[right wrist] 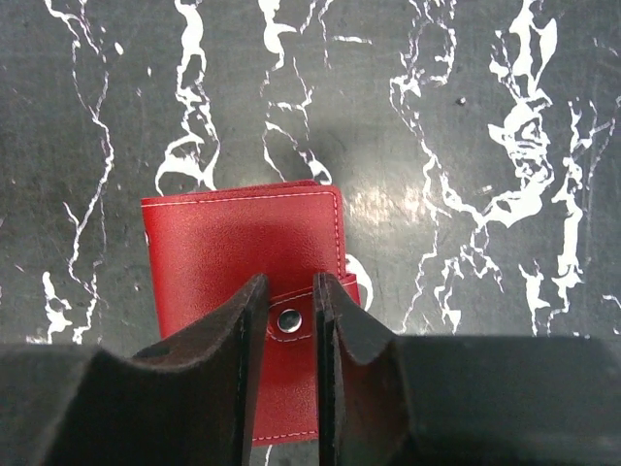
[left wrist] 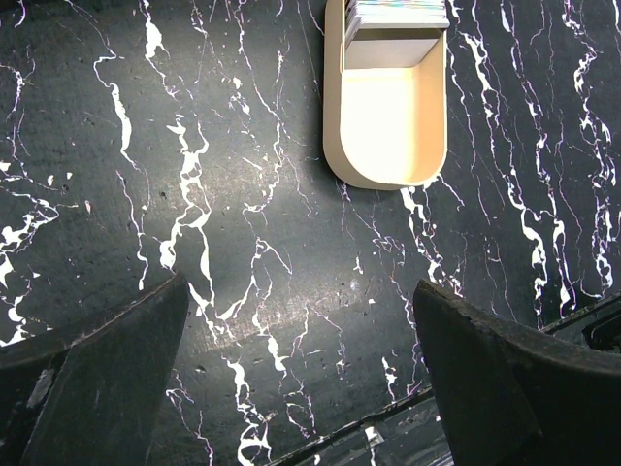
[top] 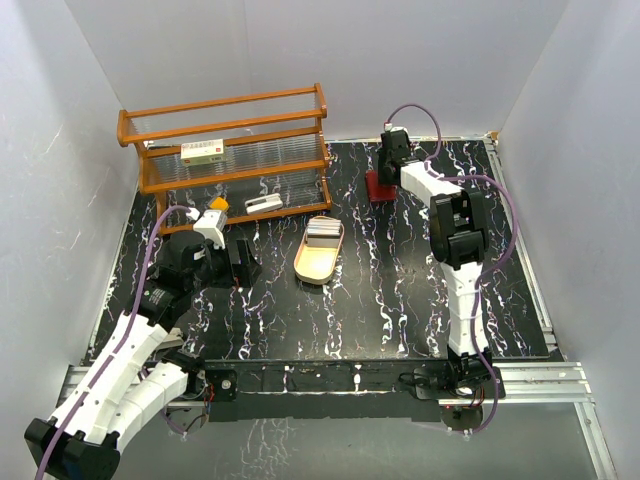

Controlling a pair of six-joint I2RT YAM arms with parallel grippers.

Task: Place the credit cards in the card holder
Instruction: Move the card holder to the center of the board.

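Observation:
The card holder (right wrist: 243, 252) is a dark-red wallet lying folded on the marbled black table, at the back, just right of centre in the top view (top: 376, 187). My right gripper (right wrist: 289, 283) points down onto it. Its jaws are narrowed to a small gap on either side of the metal snap on the tab, and the fingertips rest on the leather. The credit cards (left wrist: 398, 15) are a pale stack at the far end of the tan oval tray (left wrist: 388, 126), mid-table in the top view (top: 322, 232). My left gripper (left wrist: 301, 286) hangs wide open over bare table, short of the tray.
A wooden shelf rack (top: 230, 150) stands at the back left. It holds a white red-labelled box (top: 202, 151) on its upper level and a small white item (top: 263, 203) lower down. White walls close in the table on three sides.

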